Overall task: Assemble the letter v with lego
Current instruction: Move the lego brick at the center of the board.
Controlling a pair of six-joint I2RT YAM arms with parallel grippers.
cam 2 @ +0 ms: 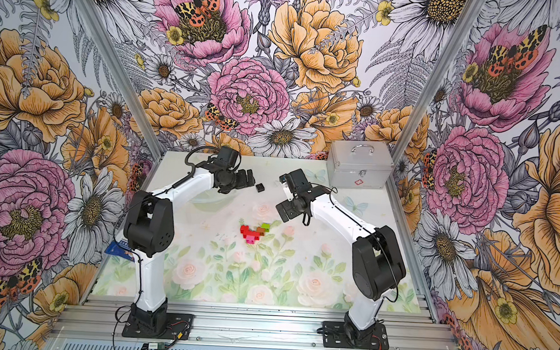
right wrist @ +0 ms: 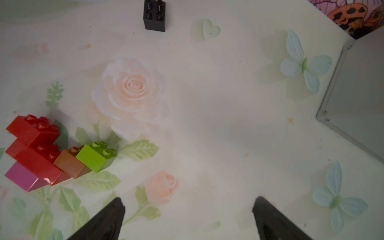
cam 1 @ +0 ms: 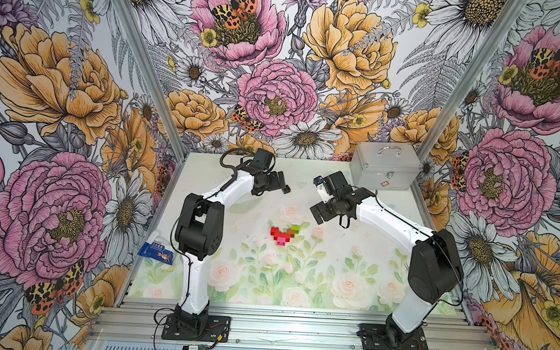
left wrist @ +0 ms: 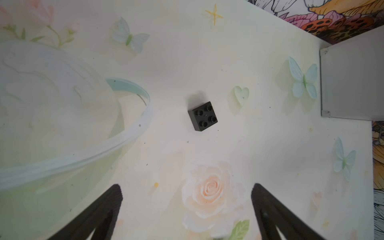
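Note:
The partly built letter v (cam 1: 283,235) (cam 2: 253,233) lies mid-table. In the right wrist view I see its two red bricks (right wrist: 34,145), pink brick (right wrist: 21,176), brown brick (right wrist: 69,163) and lime-green brick (right wrist: 96,154). A black lego brick (left wrist: 202,116) (right wrist: 154,16) (cam 2: 260,187) stands alone, studs up, farther back. My left gripper (left wrist: 186,187) (cam 2: 250,178) hovers just beside it, open and holding nothing. Back and to the right of the figure, my right gripper (right wrist: 189,200) (cam 1: 316,213) is also open and empty.
A silver metal case (cam 1: 385,169) (cam 2: 359,167) stands at the back right corner of the table. A blue packet (cam 1: 155,251) lies at the left edge by the left arm. Flowered walls enclose three sides.

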